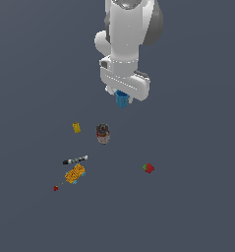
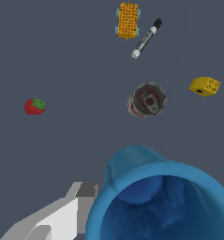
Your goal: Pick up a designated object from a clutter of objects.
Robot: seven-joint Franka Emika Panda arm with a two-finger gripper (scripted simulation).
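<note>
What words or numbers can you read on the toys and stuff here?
None can be read.
Drink can: its top has red and grey marks, too blurred to read.
Marker: no legible print.
Yellow block: only dark specks, no letters.
Orange toy: a dotted pattern, no text.
Blue cup, held in the gripper: plain.
Strawberry: plain.

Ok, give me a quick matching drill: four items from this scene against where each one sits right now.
Items:
1. bright blue cylindrical cup
2. grey-and-red drink can
3. red strawberry-shaped lump
4. small yellow block

Places:
A. alone, toward the exterior view's right
B. at the tool, up near the arm
C. just to the exterior view's left of the can
D. below the cup in the exterior view

Pairs: 1-B, 2-D, 3-A, 4-C
</note>
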